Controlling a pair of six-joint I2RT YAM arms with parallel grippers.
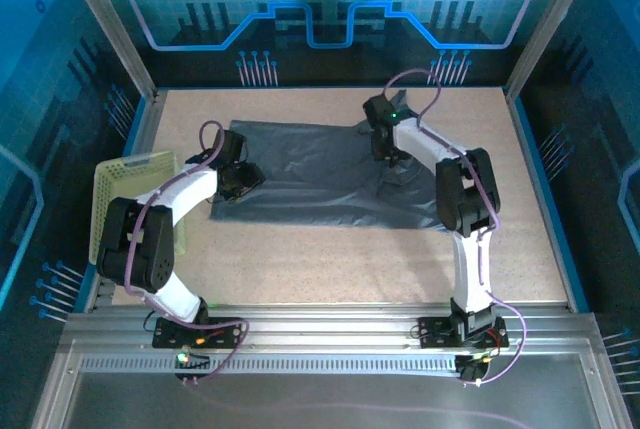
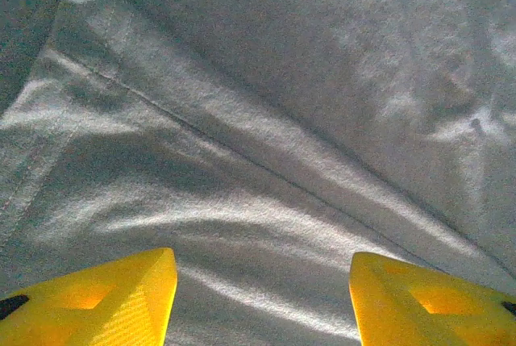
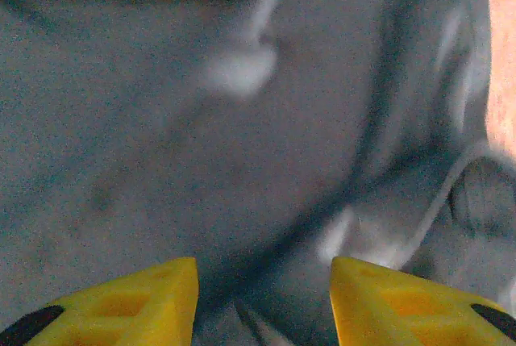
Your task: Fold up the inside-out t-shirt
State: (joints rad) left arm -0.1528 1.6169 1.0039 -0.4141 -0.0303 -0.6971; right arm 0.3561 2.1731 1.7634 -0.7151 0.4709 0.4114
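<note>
At 9 o'clock on the table, a pale mesh basket (image 1: pixel 125 189) leans off the edge, close beside the work. Just to its right, the left gripper (image 1: pixel 238 181) sits low over the shirt's 9 o'clock end. In its wrist view the yellow fingers (image 2: pixel 121 298) stand wide apart, released, with flat cloth and a stitched seam (image 2: pixel 242 152) below them and nothing pinched.

The inside-out t-shirt (image 1: pixel 310 174) lies spread across the middle of the table, towards 12 o'clock, smooth on its left and bunched at its 3 o'clock end. There the right gripper (image 3: pixel 264 306) hovers with its jaws parted over wrinkled layers; I see no cloth clamped. A pale patch (image 3: pixel 242 68) lies beyond it, too blurred to name.

What could go wrong:
- The left jaws are over flat cloth, so closing may skid across it and catch nothing, or catch only the top layer.
- The right jaws are over a heap, so they may seize several layers and drag the bunch into the fold.
- If one arm lifts alone, the shirt would likely twist and the edges would not meet.
- A wide sweep to 9 o'clock could nudge the basket.

The table (image 1: pixel 350 259) is speckled beige, matt and bare around the shirt. Aluminium rails run along 6 o'clock. A blue circuit-pattern backdrop (image 1: pixel 320 9) closes 12 o'clock, and the light is cool and dim.
</note>
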